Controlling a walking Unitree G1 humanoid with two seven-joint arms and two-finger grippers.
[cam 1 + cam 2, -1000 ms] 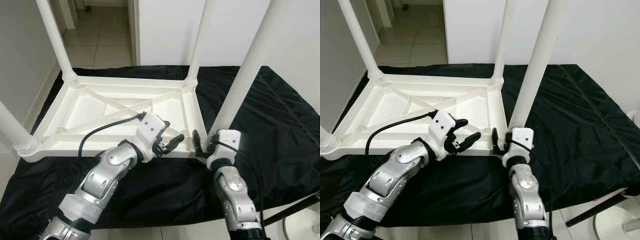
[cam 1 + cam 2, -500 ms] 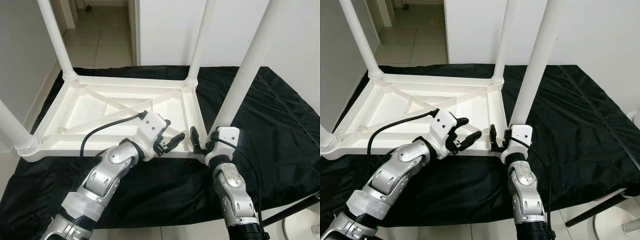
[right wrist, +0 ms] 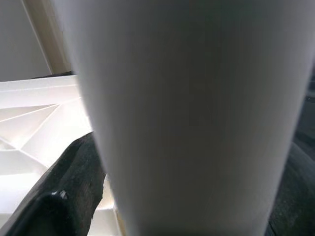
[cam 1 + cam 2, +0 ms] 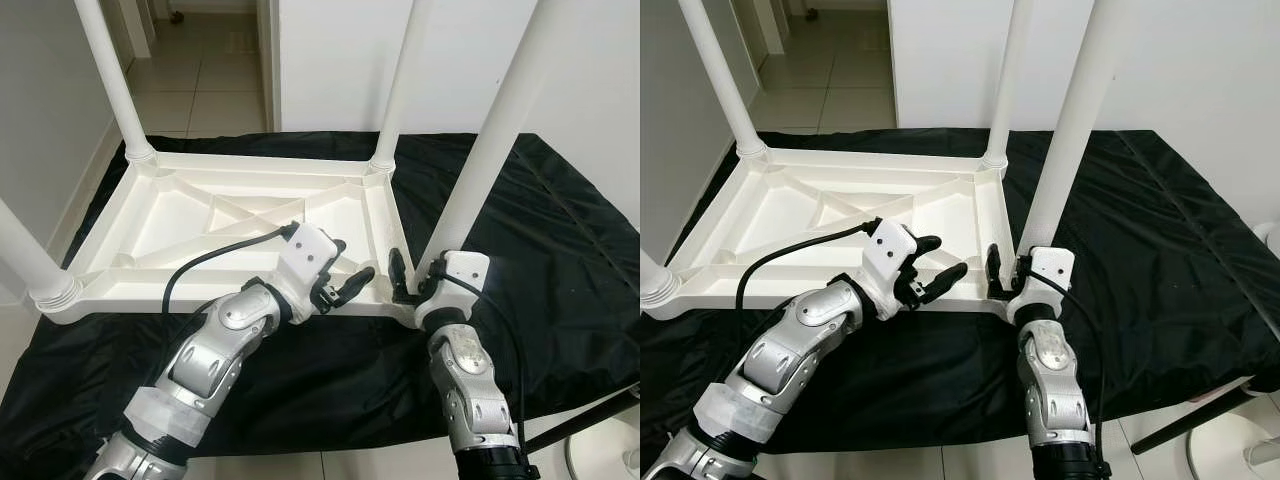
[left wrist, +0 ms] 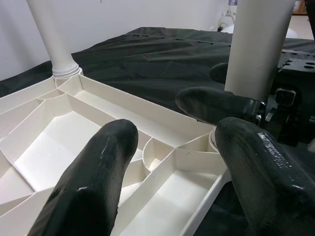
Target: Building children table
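Lying upside down on black cloth (image 4: 560, 230), white table (image 4: 200, 215); right gripper (image 4: 413, 285) apparently clasping near right leg (image 4: 490, 140) at its base. Left gripper (image 4: 345, 282) hovering spread over near rim.

My 2 head views are bright and evenly lit, sharp from edge to edge, with no motion blur. The black cloth (image 4: 560, 230) shows pale sheen along its creases, and the white tabletop (image 4: 230, 215) carries soft grey shadows inside its ribs. The hallway floor (image 4: 195, 80) beyond is a little dimmer. From my left wrist, my fingers (image 5: 93, 182) are large, soft in focus and catch dull highlights. From my right wrist, the leg (image 3: 197, 113) is so close that it blurs into a smooth grey gradient, darker toward 1 side.
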